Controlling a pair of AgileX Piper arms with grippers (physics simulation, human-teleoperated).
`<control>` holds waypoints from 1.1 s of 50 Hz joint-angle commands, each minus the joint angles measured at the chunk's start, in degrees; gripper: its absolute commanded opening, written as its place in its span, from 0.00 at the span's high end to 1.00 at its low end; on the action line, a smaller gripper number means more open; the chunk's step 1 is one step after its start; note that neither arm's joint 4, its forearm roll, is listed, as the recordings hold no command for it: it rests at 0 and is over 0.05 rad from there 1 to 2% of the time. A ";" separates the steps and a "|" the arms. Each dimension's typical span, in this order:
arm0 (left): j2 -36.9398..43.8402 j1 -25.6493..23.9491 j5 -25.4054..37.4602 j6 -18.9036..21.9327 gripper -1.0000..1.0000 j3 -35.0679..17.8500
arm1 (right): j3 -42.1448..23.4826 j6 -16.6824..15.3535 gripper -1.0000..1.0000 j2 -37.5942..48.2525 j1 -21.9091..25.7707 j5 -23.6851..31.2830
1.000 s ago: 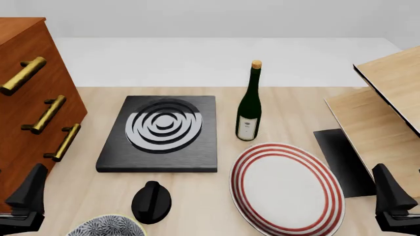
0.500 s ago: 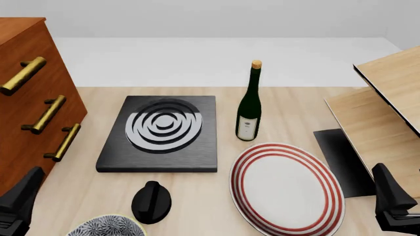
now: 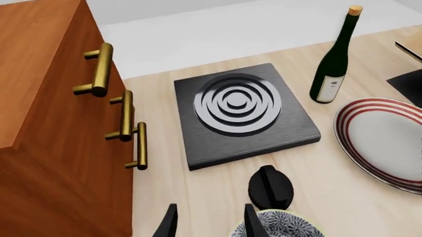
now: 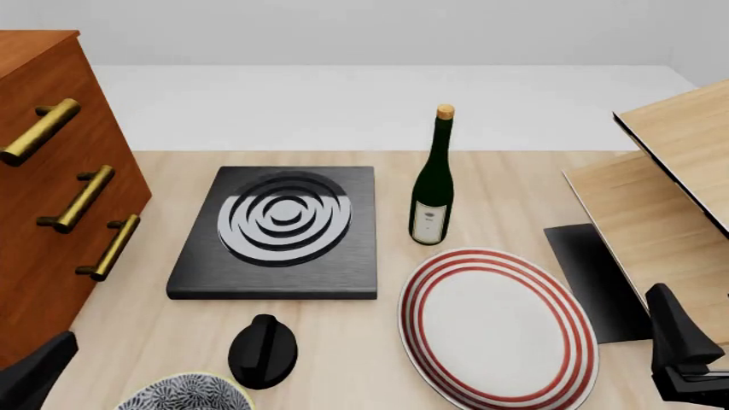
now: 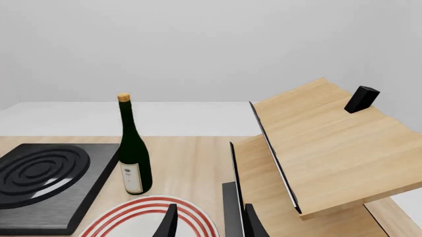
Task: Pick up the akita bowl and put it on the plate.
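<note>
The left claw (image 3: pixel 207 222) hangs half-open and empty — the akita bowl (image 3: pixel 277 224) sits on the counter (image 3: pixel 329 173) just beside its fingertips. The right claw (image 5: pixel 209 222), parted and empty, hovers near the plate (image 5: pixel 148 217).

The left gripper (image 4: pixel 32 374) sits lower and nearer the front left corner of the table than a second ago: where its dark body stood tall beside the wooden cabinet (image 4: pixel 51 188), only its top now shows at the near edge, and half a second ago it was partway down. More of the cabinet's lower front and the table (image 4: pixel 137 316) beside it is uncovered as a result.
</note>
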 commanded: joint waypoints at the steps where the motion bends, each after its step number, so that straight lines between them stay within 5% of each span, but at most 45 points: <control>1: 2.49 0.18 7.27 2.30 0.00 -4.23 | 0.00 0.02 0.00 0.01 0.00 0.00; 15: 2.61 -0.24 10.13 5.07 0.00 0.85 | 0.00 0.00 0.00 0.00 0.00 0.00; 38: 8.30 -1.56 0.64 6.10 0.00 11.18 | 0.00 0.00 0.00 0.01 0.00 0.00; 55: 8.92 -1.70 -0.73 6.82 0.00 13.53 | 0.00 0.01 0.00 0.01 0.00 0.00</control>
